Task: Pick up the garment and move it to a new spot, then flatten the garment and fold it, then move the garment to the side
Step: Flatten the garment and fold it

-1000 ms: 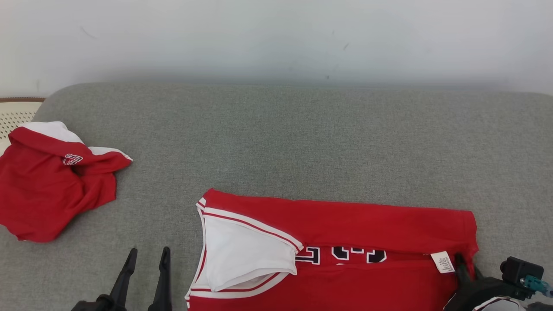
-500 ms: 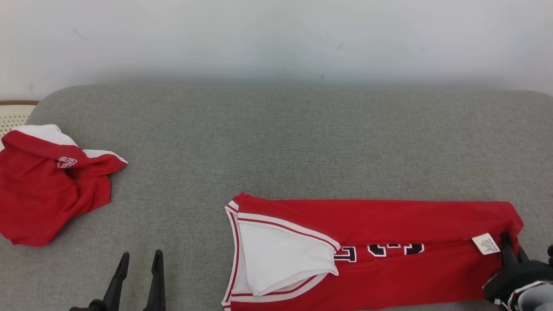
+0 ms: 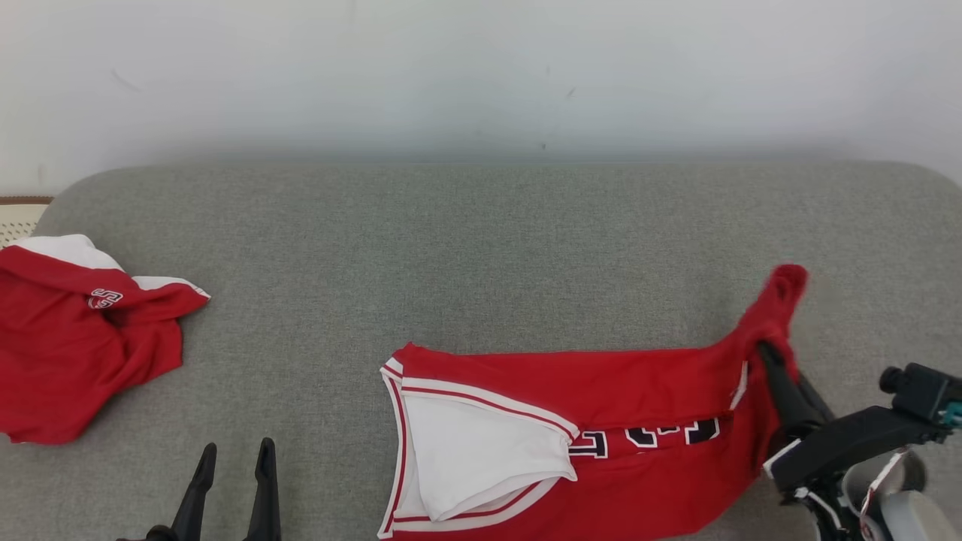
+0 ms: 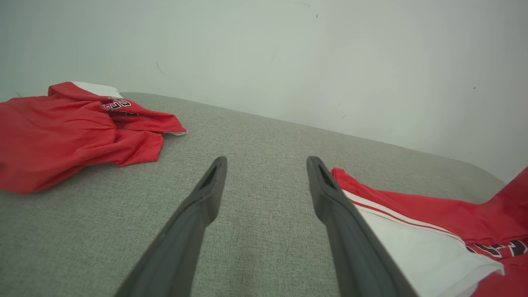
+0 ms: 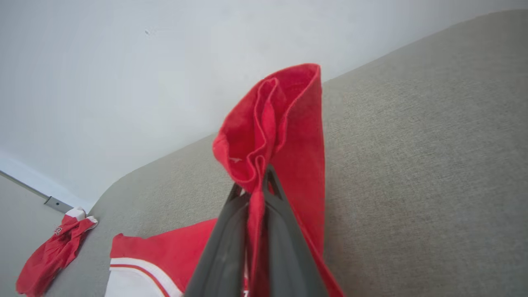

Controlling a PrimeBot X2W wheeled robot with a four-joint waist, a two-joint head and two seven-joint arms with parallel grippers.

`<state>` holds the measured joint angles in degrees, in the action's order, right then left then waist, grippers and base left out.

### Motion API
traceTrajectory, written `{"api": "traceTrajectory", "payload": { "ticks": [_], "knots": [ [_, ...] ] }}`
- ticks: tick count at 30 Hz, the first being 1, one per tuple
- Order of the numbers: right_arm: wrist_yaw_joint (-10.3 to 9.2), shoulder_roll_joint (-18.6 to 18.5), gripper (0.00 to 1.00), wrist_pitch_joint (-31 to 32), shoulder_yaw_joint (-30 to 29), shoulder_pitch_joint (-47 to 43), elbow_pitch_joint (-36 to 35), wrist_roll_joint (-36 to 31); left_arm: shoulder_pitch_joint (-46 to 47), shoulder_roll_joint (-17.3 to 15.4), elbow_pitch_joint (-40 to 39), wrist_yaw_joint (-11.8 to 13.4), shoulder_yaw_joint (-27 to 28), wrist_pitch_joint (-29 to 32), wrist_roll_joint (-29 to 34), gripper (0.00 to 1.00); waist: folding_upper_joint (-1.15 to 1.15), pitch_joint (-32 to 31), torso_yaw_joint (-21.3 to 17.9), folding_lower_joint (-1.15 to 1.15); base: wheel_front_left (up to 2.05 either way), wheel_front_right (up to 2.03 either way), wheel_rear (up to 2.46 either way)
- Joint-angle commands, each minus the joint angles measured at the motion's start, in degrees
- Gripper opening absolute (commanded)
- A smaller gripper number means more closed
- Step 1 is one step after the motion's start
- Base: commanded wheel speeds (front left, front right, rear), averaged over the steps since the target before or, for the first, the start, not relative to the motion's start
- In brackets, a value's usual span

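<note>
Where the pale wall (image 3: 481, 68) ends, a grey fabric-covered worktop (image 3: 481, 248) spreads across the head view with rounded far corners. The garment (image 3: 601, 383), a red jersey with a white panel (image 3: 481, 451) and dark white-edged lettering (image 3: 646, 436), lies folded lengthwise along the near edge, right of centre. Its left end rests flat, while its right end rises off the fabric. A second red garment (image 3: 68, 353) sits crumpled at the far left, well apart from the first, with white trim showing at its top.

The right pincer (image 3: 766, 353) is clenched on the raised right end of the jersey. In the right wrist view its two dark fingers (image 5: 284, 231) press together with cloth pinched between them, and a bunched red corner stands up above the tips. The left pincer (image 3: 237, 447) hovers at the lower left with its fingers spread and nothing between them. In the left wrist view the jersey's white-striped edge lies just beside its right finger. A cream perforated object (image 3: 15, 218) with a brown rim peeks in at the left edge.
</note>
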<state>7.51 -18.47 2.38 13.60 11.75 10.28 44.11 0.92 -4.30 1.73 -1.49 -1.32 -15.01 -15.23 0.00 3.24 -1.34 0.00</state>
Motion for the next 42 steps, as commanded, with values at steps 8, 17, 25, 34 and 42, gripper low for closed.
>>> {"api": "traceTrajectory", "payload": {
  "ticks": [8,17,25,34,42],
  "knots": [
    [0.0,4.53,0.0,5.19,7.24,-3.27,-11.07,7.03,-0.68,0.6,0.94,-0.82,-0.08,-0.24,0.74,1.0,0.0,-0.36,1.97,0.0,0.0,0.0,0.0],
    [0.0,10.69,0.0,5.78,13.65,-1.23,-9.99,5.83,0.08,1.05,2.17,-1.68,-0.9,-0.23,0.79,1.0,0.0,-0.53,5.46,0.0,0.0,0.0,0.0],
    [0.0,12.99,0.0,3.68,17.93,2.11,-2.47,1.32,1.1,1.25,3.71,-2.33,-2.1,-0.23,0.63,1.0,0.0,-0.7,8.33,0.0,0.0,0.0,0.0],
    [0.0,15.35,0.0,-1.67,20.72,7.49,11.65,0.89,1.95,1.33,5.9,-2.76,-4.18,-0.24,0.25,1.0,0.0,-0.59,11.77,0.0,0.0,0.0,0.0],
    [0.0,15.59,1.0,-5.41,23.3,10.76,17.91,1.84,2.59,1.39,7.13,-2.48,-4.28,-0.24,-0.13,1.0,0.0,-0.3,12.38,0.0,0.0,0.0,0.0]
  ]
}}
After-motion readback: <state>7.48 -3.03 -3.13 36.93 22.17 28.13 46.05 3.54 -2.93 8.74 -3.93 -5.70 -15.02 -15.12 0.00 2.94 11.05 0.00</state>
